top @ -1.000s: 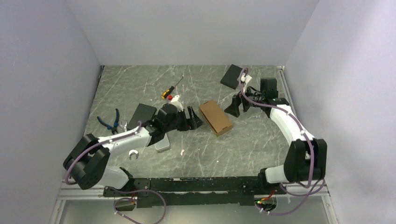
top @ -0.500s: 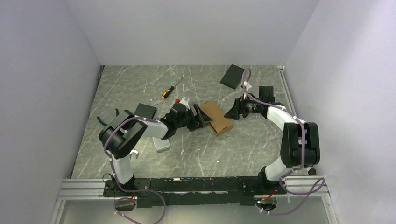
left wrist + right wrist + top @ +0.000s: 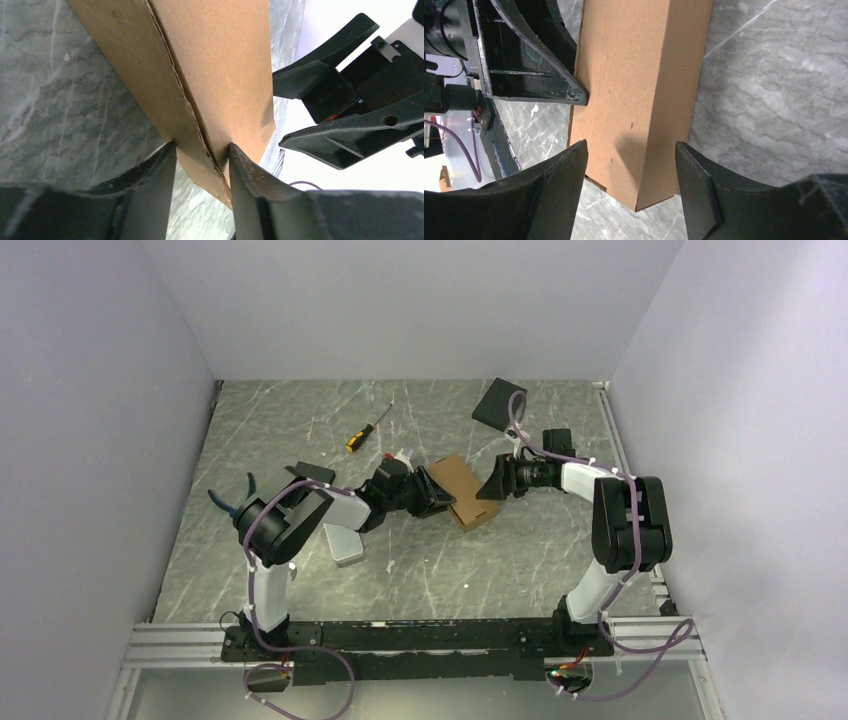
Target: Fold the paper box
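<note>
The paper box (image 3: 462, 492) we pinch by its seamed edge in the left gripper (image 3: 201, 152), anchoring it; the right gripper (image 3: 630, 146) straddles its end, jaws spread.

Tan paper box (image 3: 462, 490), grey marbled table (image 3: 290, 430)

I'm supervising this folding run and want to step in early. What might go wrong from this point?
1. The left gripper appears to pinch the paper box right at its ragged seam; more squeeze may split or crush it.
2. The right gripper straddles the box from the opposite side, contact unclear; closing off-centre may twist the box out of the left pinch.
3. Both grippers sit close across the box, so they may collide.
</note>
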You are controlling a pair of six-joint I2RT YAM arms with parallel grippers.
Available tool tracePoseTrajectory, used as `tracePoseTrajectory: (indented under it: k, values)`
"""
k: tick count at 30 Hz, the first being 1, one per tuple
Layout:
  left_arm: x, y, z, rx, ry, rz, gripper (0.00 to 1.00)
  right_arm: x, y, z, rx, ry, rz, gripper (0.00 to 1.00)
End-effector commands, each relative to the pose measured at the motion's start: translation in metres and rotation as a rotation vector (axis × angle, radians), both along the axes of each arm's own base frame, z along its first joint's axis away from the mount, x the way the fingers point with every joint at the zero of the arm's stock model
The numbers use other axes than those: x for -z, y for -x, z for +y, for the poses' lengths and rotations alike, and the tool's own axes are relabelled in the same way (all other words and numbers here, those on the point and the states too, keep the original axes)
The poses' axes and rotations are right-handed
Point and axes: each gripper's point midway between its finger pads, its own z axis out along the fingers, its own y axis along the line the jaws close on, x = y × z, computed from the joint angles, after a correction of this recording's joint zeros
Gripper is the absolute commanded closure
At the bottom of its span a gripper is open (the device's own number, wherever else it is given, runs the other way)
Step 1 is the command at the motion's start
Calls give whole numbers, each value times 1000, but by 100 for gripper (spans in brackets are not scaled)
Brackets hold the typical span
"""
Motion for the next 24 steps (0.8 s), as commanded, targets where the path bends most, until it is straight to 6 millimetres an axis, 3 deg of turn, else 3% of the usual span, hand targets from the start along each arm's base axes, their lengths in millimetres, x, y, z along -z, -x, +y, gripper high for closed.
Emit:
tracePoseTrajectory:
  k: [1, 4, 8, 14, 16, 24]
  values:
    - [23, 2, 8, -7, -49, 55, 59, -14, -12, 3, -17, -1, -62, 34]
    - [30, 3, 11, -3, -50, 71, 76, -29, -8, 7, -68, -35, -101, 33]
    - [37, 5, 19, -6, -34, 80, 88, -49, -5, 8, -104, -49, -169, 21]
    - [39, 11, 27, 15, -32, 55, 91, -47, -13, -1, -45, 5, -182, 11]
    - [40, 12, 28, 20, -35, 49, 91, -43, -16, -4, -5, 15, -162, 1]
    - [44, 15, 22, 46, 5, 50, 93, -26, -9, 16, 26, -36, -31, 0]
